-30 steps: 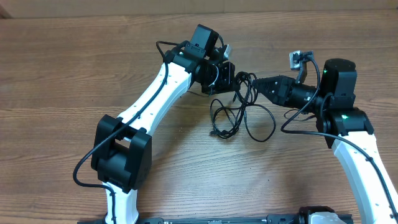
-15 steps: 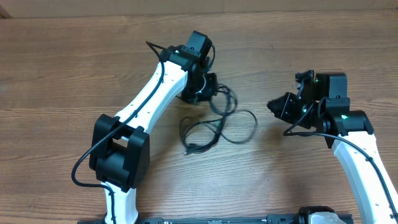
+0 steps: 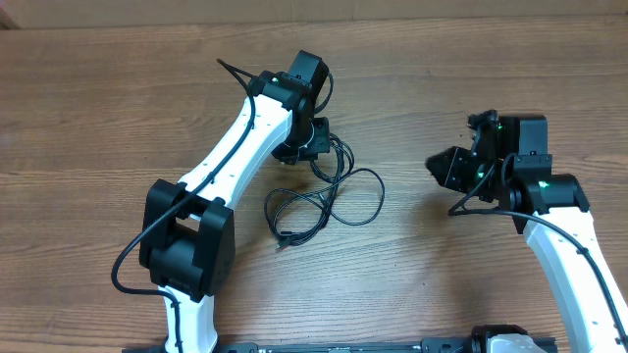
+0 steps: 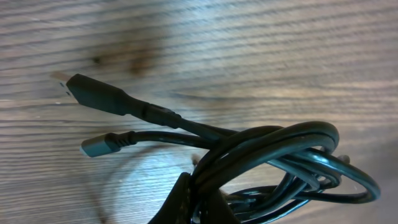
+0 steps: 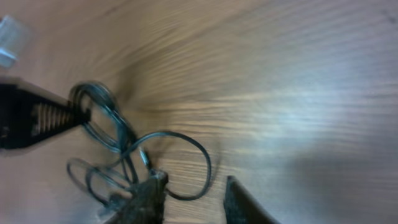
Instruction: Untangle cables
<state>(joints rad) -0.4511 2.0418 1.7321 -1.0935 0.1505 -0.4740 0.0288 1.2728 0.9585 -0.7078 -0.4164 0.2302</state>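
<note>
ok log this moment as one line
left hand: shut on cables | right hand: open, empty, apart from cables | cables: tangled, loops trailing on table

Blurred black cables point(image 5: 124, 149) loop across the table point(image 5: 298, 93) just left of the right end effector point(image 5: 194, 180), whose fingers are spread apart

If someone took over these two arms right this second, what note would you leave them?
Left end effector: shut on the cables, gripping the bunched part; loops trail onto the table.
Right end effector: open, empty, off to the side of the loops.
Done: nothing separated; the cords loop through one another.
Left to do: work the two free plug ends out and part the cords.
</note>
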